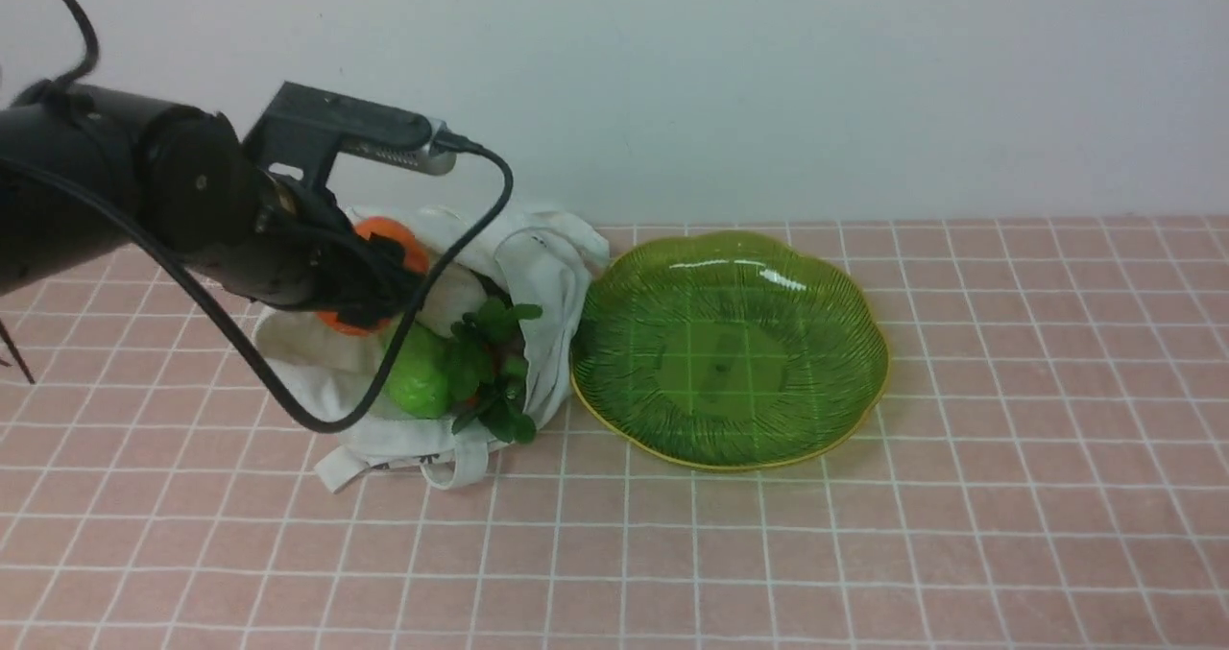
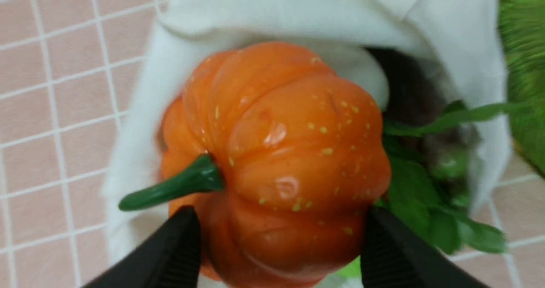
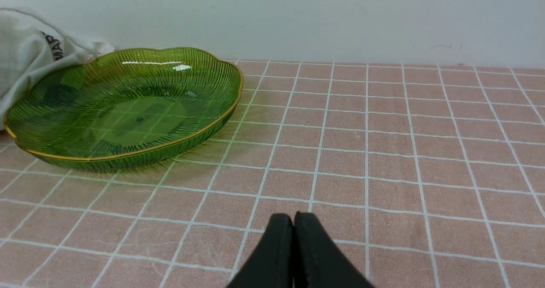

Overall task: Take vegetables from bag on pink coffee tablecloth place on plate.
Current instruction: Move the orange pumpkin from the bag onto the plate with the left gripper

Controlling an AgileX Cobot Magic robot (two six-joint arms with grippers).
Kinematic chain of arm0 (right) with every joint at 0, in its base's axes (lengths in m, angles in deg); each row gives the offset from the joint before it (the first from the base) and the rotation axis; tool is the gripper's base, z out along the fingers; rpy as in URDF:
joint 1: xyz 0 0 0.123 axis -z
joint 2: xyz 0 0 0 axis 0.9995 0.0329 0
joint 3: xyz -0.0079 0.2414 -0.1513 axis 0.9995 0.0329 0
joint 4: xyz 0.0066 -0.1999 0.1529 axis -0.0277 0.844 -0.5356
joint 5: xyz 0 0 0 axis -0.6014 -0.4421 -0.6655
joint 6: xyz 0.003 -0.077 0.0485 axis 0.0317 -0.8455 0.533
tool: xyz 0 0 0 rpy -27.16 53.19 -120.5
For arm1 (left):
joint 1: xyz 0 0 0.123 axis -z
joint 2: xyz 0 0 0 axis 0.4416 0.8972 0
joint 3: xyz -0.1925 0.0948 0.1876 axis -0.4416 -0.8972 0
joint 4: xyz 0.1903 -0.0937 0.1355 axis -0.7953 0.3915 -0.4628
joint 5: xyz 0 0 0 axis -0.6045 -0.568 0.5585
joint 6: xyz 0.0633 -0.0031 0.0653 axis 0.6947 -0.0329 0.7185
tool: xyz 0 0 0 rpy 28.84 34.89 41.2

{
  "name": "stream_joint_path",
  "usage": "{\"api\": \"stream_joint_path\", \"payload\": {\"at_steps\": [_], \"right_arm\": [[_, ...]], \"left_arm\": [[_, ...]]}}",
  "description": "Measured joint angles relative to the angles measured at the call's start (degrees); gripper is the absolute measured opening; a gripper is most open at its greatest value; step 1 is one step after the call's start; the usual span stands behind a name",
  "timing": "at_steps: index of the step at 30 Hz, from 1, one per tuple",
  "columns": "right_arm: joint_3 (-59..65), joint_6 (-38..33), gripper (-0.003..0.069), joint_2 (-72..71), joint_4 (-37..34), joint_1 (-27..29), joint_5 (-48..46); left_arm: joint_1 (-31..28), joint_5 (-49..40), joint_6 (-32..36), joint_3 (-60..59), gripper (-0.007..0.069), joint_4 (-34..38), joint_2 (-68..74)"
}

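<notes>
The ribbed orange pumpkin [image 1: 384, 247] is at the mouth of the off-white cloth bag [image 1: 538, 247], toward 10 o'clock of the opening in the front view. The left gripper [image 1: 379, 280] grasps it. In the left wrist view its two black fingers [image 2: 179, 245] press against opposite flanks of the pumpkin [image 2: 272, 160], and the green stem [image 2: 170, 190] sticks out sideways. Whether the pumpkin is lifted clear of the cloth cannot be told.

At 5 o'clock of the pumpkin, inside the bag, lies the bumpy light-green piece [image 1: 420, 381]. The white rounded piece [image 1: 451, 295] sits at about 3 o'clock of the pumpkin, just beside it. The dark leafy sprigs [image 1: 490, 362] spill toward the bag's near edge, at 3 o'clock of the light-green piece.

The green scalloped plate [image 1: 730, 343] lies at 3 o'clock of the bag, with its rim touching the bag's side or just beside it. It holds no vegetables. Bag and plate both rest on the pink coffee tablecloth [image 1: 864, 554].

A black cable [image 1: 288, 400] loops down from the left arm across the bag.

The right gripper [image 3: 294, 237] hangs well above bare cloth, well apart from the plate [image 3: 123, 109], clenched on nothing with its jaws pressed together.
</notes>
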Motion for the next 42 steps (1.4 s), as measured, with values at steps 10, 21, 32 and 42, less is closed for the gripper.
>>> {"api": "stream_joint_path", "payload": {"at_steps": [10, 21, 32, 42], "right_arm": [[0.0, 0.0, -0.0015, 0.0, 0.0, 0.0, 0.0], [0.0, 0.0, -0.0015, 0.0, 0.0, 0.0, 0.0], [0.0, 0.0, -0.0015, 0.0, 0.0, -0.2, 0.0], [0.0, 0.0, -0.0015, 0.0, 0.0, -0.2, 0.0]], "left_arm": [[9.1, -13.9, 3.1, 9.4, 0.0429, 12.4, -3.5], [20.6, -6.5, 9.1, 26.3, 0.0429, 12.4, 20.6], [22.2, -4.7, 9.7, 37.3, 0.0395, 9.4, 36.8], [22.2, -3.2, 9.4, 38.9, 0.0597, 9.0, 37.4]]}}
